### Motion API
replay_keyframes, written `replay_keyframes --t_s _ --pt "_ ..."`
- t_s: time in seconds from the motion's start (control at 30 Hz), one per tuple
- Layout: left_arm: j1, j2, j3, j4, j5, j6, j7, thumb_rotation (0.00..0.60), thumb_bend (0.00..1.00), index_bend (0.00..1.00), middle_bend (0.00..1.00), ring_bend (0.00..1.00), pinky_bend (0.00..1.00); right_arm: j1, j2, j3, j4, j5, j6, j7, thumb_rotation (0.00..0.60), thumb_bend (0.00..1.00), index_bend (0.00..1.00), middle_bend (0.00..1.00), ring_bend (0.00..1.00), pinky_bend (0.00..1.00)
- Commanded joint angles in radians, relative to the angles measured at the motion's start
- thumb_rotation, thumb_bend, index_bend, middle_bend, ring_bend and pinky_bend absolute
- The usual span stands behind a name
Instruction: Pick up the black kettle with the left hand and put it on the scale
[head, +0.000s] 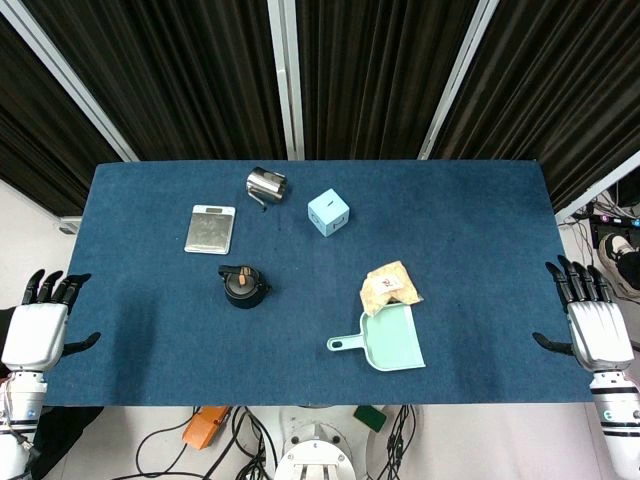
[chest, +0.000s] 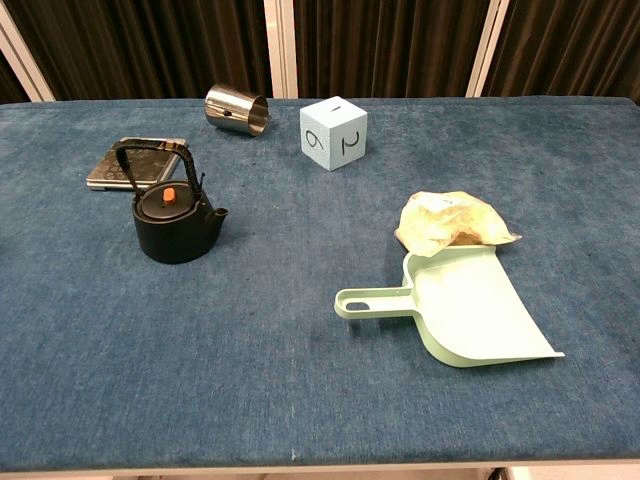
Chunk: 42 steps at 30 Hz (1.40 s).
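Kettle (head: 244, 286) is sitting left of centre, up-right of the left hand (head: 40, 325), whose fingers are spreading wide, empty; scale (head: 210, 229) is lying just above it.

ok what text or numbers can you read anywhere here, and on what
"2" on the right face of the cube, lying sideways.
"6" or "9" on the cube's left face; tilted, cannot tell which.
Packet: any print too blurred to read.
Scale, kettle: nothing readable.
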Motion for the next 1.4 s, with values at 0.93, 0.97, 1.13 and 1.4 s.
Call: replay_keyframes --t_s 0.93,0.97,1.13,1.4 --pt "-0.458 -0.061 -0.156 -0.244 -0.293 -0.469 0.325 0.6 0.05 0.15 0.19 0.16 0.03 -0.041 0.074 0.029 -0.009 0.028 0.08 0.056 0.6 0.02 0.0 0.0 0.0 0.0" --pt "-0.469 -0.072 -0.154 -0.242 -0.31 -0.471 0.344 0.6 0.04 0.16 0.2 0.17 0.03 -0.041 0.074 0.029 -0.008 0.029 0.078 0.058 0.6 0.02 0.0 0.0 0.0 0.0" --pt "-0.52 -0.126 -0.147 -0.233 -0.38 -0.461 0.425 0.599 0.04 0.19 0.24 0.2 0.03 -0.037 0.074 0.029 -0.005 0.033 0.067 0.061 0.6 0.02 0.0 0.0 0.0 0.0" --pt "-0.586 -0.18 -0.136 -0.221 -0.465 -0.434 0.512 0.545 0.04 0.3 0.38 0.31 0.03 -0.037 0.071 0.024 0.0 0.034 0.059 0.067 0.6 0.02 0.0 0.0 0.0 0.0"
